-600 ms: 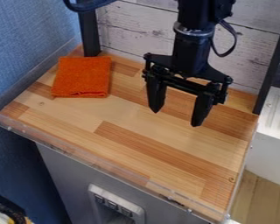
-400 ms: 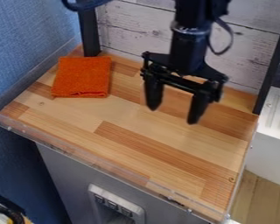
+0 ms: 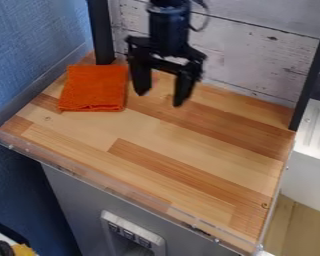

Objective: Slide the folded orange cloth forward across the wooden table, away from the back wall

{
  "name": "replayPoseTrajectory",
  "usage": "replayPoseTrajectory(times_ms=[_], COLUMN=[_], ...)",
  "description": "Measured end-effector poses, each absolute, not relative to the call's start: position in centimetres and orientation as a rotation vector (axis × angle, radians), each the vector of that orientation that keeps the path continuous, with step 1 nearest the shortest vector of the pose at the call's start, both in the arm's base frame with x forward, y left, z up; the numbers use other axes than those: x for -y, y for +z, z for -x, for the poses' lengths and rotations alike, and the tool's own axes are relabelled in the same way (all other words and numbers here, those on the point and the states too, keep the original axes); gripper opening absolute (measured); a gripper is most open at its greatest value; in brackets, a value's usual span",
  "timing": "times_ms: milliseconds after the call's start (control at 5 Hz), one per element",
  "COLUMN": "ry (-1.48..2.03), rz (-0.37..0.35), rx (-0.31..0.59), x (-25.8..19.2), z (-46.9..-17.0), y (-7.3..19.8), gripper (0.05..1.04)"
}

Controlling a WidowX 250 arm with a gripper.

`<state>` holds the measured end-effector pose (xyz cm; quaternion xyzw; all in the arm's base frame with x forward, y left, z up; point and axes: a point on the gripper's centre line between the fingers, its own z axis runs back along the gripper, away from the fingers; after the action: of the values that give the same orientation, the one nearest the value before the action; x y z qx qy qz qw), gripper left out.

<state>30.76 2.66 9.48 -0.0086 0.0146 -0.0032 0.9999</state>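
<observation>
The black gripper [image 3: 160, 100] hangs over the back left part of the wooden table, with its two fingers spread apart and nothing between them. Just to its left lies a folded orange cloth [image 3: 94, 88], flat near the table's back left corner. The left finger stands close beside the cloth's right edge in the view; whether they touch, I cannot tell.
The wooden table [image 3: 183, 150] has a clear plastic rim [image 3: 89, 176] along its front and sides. Black posts [image 3: 100, 32] rise at the back corners before a whitewashed plank wall [image 3: 256, 55]. A blue wall [image 3: 29, 45] stands at the left.
The gripper has moved left and toward the back, from the right of the table's middle to beside the cloth. It has stayed open. The cloth has not moved.
</observation>
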Motion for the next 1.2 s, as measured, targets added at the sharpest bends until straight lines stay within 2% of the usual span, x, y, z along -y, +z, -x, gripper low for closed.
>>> replayPoseTrajectory(times_ms=[600,1000,1200], ry=[-0.028,-0.042,-0.057], rz=[0.023,0.018,0.007], rx=[0.031,0.025,0.024], x=[-11.2,-14.1,-14.8], z=[-34.7,-35.7,-36.1], y=[9.8,10.1,10.5], gripper=[0.999,0.999,0.969])
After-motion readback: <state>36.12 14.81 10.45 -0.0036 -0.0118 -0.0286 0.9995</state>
